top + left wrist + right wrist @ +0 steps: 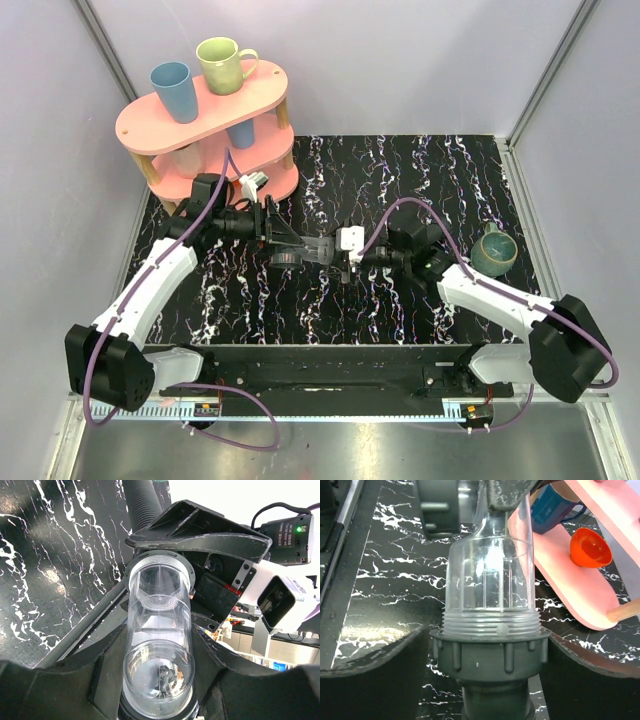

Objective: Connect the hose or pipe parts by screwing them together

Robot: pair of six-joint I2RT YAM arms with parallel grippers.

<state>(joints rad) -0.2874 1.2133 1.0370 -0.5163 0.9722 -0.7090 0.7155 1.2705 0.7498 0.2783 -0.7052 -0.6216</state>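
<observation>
The left gripper (298, 247) is closed on the clear fitting (160, 630); in the left wrist view its fingers (55, 690) bear on both sides of the tube, which lies lengthwise between them. The fitting is held above the black marbled table (450, 180), near its middle, level, with its threaded end pointing toward the right arm. The threaded end sits in the mouth of the grey ribbed collar (490, 650); several turns of thread are exposed above the collar rim. The collar terminates the black ribbed hose (142, 502), which in the left wrist view runs away behind the collar. The right gripper (345, 258) is spread wide around the collar, one finger (370, 680) on each side. In the left wrist view, one right finger passes directly over the collar. Its pads do not yet press the collar. The two grippers face each other tip to tip, in line with the fitting. A pink two-tier shelf (200, 125) stands at the far left corner and carries a blue cup (175, 90) and a green mug (222, 63) on top. An orange cup (590, 547) sits on its lower tier. A dark green mug (493, 250) stands on the table beside the right arm.
</observation>
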